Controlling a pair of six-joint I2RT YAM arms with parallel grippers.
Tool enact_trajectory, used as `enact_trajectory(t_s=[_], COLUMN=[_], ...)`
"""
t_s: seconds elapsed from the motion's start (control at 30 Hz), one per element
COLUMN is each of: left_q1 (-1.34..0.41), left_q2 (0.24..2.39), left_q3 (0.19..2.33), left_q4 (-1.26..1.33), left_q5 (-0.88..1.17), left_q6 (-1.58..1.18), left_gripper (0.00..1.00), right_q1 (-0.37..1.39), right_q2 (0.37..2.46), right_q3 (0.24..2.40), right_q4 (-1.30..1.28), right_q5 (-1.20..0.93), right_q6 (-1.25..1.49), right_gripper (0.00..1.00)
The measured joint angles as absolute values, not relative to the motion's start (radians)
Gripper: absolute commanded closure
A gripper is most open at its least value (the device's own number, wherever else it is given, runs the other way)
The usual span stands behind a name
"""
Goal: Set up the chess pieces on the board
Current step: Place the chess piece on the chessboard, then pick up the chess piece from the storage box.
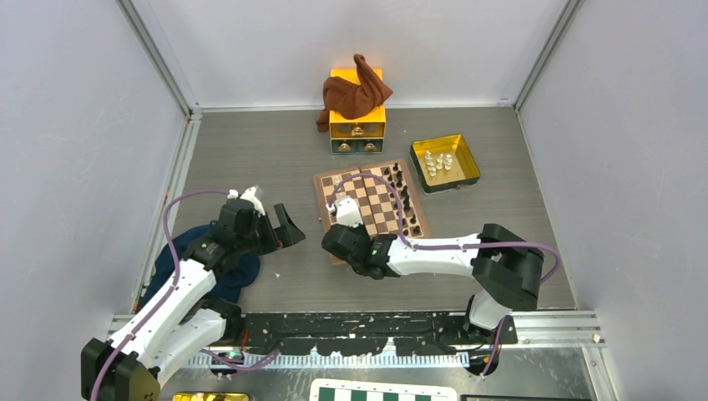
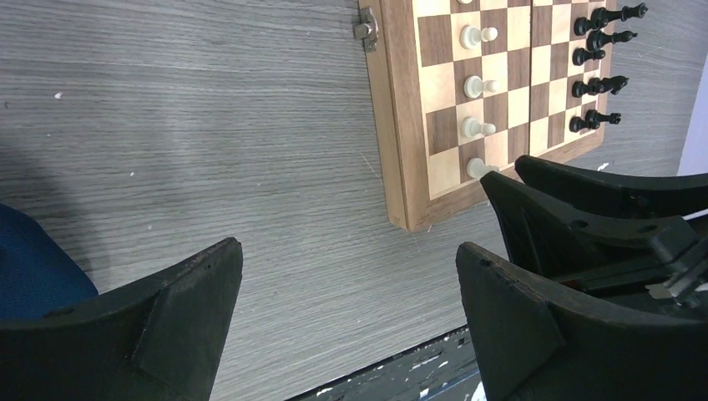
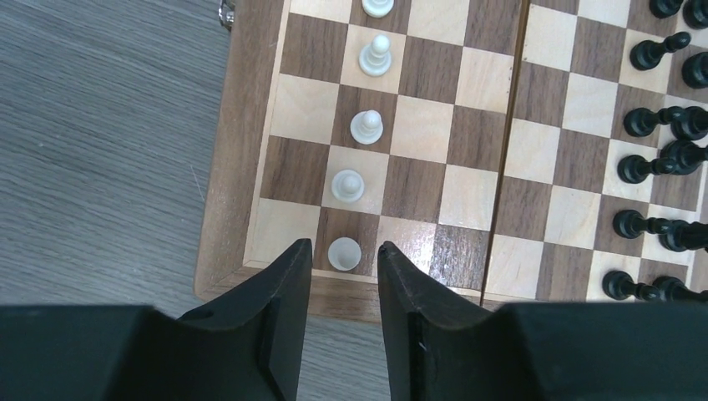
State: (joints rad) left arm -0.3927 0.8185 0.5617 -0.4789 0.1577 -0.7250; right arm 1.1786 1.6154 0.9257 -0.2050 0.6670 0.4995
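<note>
The wooden board [image 1: 321, 180] lies mid-table. Dark pieces [image 1: 403, 188] line its right side, and several white pawns [image 3: 366, 127] stand in a column near its left side. My right gripper [image 3: 344, 246] hovers over the board's near left corner. Its jaws are slightly open, either side of a white pawn [image 3: 343, 252] that stands on its square with a gap on each side. My left gripper [image 2: 348, 249] is wide open and empty over bare table left of the board [image 2: 392, 125]. More white pieces [image 1: 438, 163] sit in the yellow tray [image 1: 472, 159].
A yellow drawer box [image 1: 357, 127] draped with a brown cloth [image 1: 355, 92] stands behind the board. A blue cloth [image 1: 230, 276] lies under my left arm. A green-and-white checkered board [image 1: 384, 393] lies at the near edge. The right gripper's fingers [image 2: 584, 200] show in the left wrist view.
</note>
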Motion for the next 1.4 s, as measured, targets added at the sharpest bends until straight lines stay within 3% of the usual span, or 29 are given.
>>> enact_trajectory(t_s=[0.3,0.53,0.87,1.4], left_q1=[-0.393,-0.393,-0.393,-0.393], left_q2=[0.842,1.044,1.367,1.361], left_q3=[0.568,0.701,0.946,0.998], left_q4=[-0.457,-0.414,-0.333,-0.422], left_q5=[0.157,0.127,0.088,0.089], left_q6=[-0.73,-0.723,-0.735,-0.709], left_gripper=[0.0,0.0,0.02,0.03], right_q1=[1.166,0.881,0.451,0.313], right_q2=[1.516,1.497,1.718,1.933], right_q3=[1.015,1.183,1.437,1.517], right_q4=[-0.273,-0.298,-0.327,-0.337], right_q5=[0.717,0.686,0.546,0.425], right_q6=[0.466,0.396,0.319,0.365], right_gripper=[0.53,0.51,0.51,0.52])
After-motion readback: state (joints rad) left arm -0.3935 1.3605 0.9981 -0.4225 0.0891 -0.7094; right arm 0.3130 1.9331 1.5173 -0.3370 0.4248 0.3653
